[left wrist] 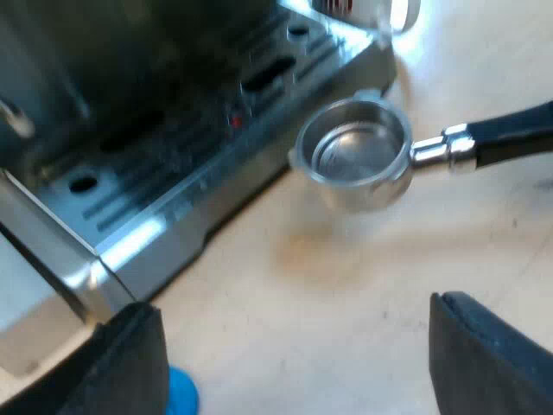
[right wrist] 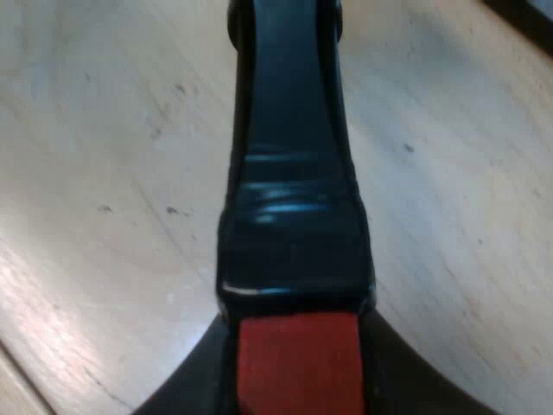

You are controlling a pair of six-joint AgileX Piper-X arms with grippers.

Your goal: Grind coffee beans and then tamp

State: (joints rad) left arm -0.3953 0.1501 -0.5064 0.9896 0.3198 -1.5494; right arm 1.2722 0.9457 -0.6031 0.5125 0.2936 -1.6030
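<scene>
Holder of bright metal (left wrist: 359, 156), basket empty: rigid, probably front-heavy and slick, so best taken by its black red-ended handle (right wrist: 294, 216), where right claw (right wrist: 298, 380) clamps; left claw (left wrist: 294, 303) gapes empty.

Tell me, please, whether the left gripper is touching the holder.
Apart. The left wrist view shows bare table between the open left gripper and the holder.

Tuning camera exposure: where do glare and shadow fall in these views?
Left wrist view: glare on the espresso machine at its tray edge, deep shadow on its body, metal holder gleaming. Right wrist view: thin highlights on the handle, table softly lit.
</scene>
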